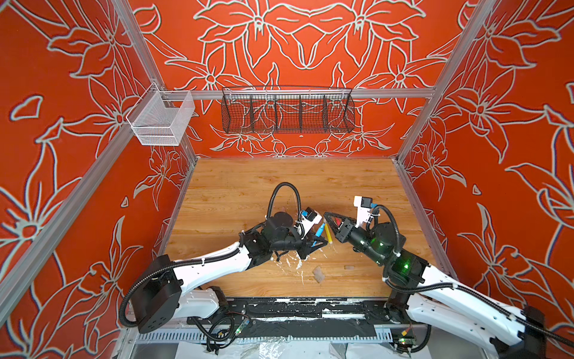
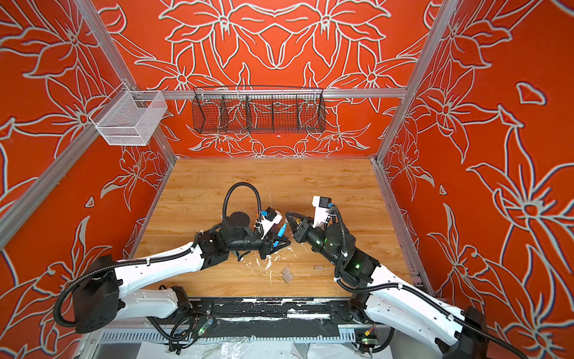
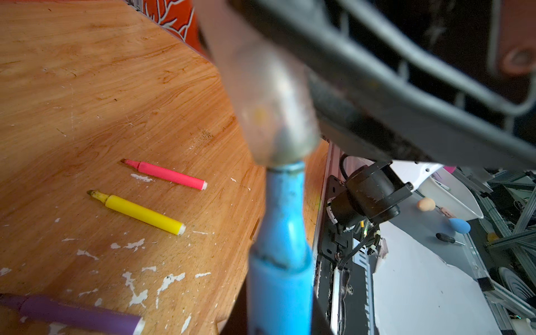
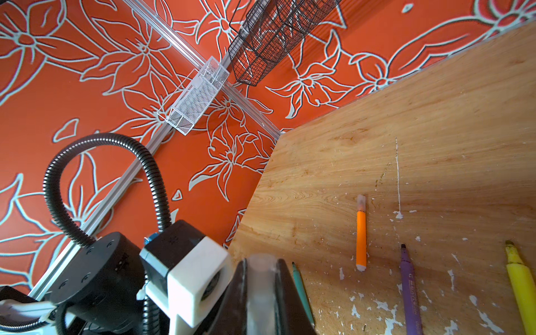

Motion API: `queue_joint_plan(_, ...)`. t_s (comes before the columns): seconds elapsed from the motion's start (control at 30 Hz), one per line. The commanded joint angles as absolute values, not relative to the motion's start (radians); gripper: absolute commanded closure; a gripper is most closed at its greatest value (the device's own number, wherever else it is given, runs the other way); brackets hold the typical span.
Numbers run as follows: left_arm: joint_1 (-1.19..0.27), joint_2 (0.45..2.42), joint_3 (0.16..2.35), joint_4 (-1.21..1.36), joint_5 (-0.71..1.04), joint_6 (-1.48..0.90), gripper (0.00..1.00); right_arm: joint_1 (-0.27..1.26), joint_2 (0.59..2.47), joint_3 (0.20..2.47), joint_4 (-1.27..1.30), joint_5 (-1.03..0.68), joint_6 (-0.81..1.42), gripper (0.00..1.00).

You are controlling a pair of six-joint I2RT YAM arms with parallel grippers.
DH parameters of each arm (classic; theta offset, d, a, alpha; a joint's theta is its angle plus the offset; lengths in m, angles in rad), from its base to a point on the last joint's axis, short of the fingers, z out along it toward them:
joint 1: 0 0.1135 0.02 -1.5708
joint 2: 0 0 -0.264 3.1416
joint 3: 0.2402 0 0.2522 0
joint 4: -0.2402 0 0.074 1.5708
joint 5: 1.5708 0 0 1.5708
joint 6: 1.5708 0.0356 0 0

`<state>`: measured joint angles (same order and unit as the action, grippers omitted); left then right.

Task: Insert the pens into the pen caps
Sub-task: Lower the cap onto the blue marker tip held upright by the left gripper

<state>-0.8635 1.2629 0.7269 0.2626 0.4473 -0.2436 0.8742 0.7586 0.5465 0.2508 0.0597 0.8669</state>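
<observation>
My left gripper [image 3: 280, 322] is shut on a blue pen [image 3: 282, 246], which points up at an angle in both top views [image 1: 319, 231] [image 2: 282, 231]. A clear pen cap [image 4: 261, 290] is held between the shut fingers of my right gripper [image 4: 261, 268]. In the left wrist view the cap [image 3: 269, 101] meets the blue pen's tapered end, and the tip is hidden in its mouth. Both grippers [image 1: 317, 243] [image 1: 326, 215] meet over mid-table. Pink [image 3: 168, 175], yellow [image 3: 142, 213] and purple [image 3: 72, 314] pens lie uncapped. The orange pen [image 4: 361, 240] wears a clear cap. A green pen [image 4: 301, 290] lies beside my right fingers.
Two translucent pieces that look like caps [image 1: 319, 275] [image 1: 349, 267] lie near the table's front, among white paint flecks. A black wire basket [image 1: 287, 112] hangs on the back rail and a white mesh basket [image 1: 161, 119] on the left rail. The left wrist camera block [image 4: 188, 269] sits close to my right gripper.
</observation>
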Motion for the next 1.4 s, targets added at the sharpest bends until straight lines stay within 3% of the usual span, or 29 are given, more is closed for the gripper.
queue_joint_plan(0.0, -0.845, 1.236, 0.719, 0.297, 0.444, -0.296, 1.00, 0.916, 0.781, 0.526, 0.286, 0.114, 0.875, 1.00)
queue_joint_plan(0.5, -0.741, 1.165, 0.609, 0.451, 0.480, -0.427, 1.00, 1.118, 0.960, 0.538, 0.415, 0.319, 0.862, 1.00)
queue_joint_plan(0.97, -0.687, 1.068, 0.524, 0.547, 0.510, -0.452, 1.00, 1.213, 1.134, 0.583, 0.594, 0.266, 0.830, 1.00)
queue_joint_plan(1.07, -0.687, 1.065, 0.519, 0.552, 0.512, -0.432, 1.00, 1.215, 1.115, 0.570, 0.592, 0.289, 0.828, 0.81)
queue_joint_plan(1.37, -0.694, 1.069, 0.511, 0.540, 0.517, -0.329, 1.00, 1.215, 0.882, 0.484, 0.484, 0.447, 0.770, 0.63)
